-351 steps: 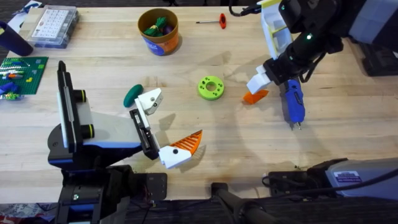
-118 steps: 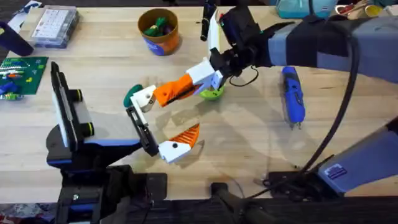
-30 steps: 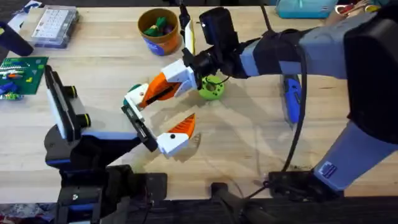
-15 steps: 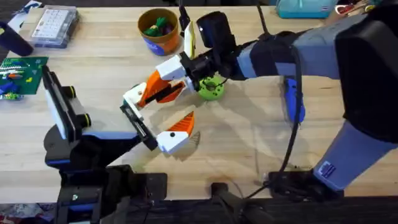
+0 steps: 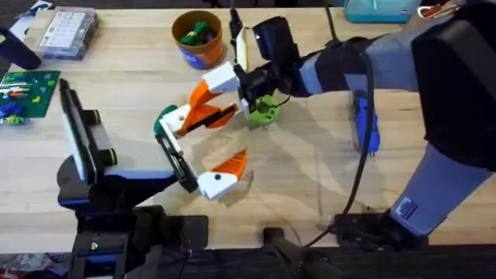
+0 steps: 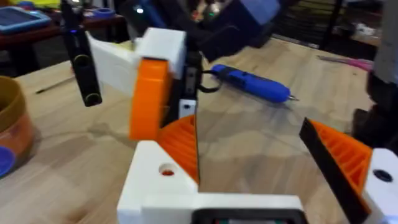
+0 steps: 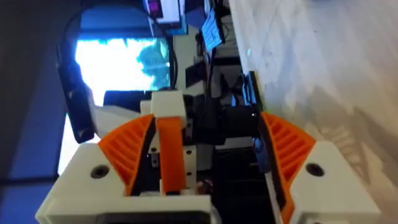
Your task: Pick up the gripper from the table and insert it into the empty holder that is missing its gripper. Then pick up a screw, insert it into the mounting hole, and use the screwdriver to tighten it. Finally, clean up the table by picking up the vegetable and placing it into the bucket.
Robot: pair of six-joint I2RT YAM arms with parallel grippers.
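While the right claw (image 5: 235,84) is open around the orange finger (image 5: 203,102) by its white base at the bracket (image 5: 177,120), ten o'clock of centre, this light, stiff, smooth plastic seems best gripped on that blocky base.

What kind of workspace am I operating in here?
Likely a robotics lab bench: a light wooden tabletop carrying a blue electric screwdriver, a clear plastic box of small parts and a blue-and-black stand with orange ribbed fingers.
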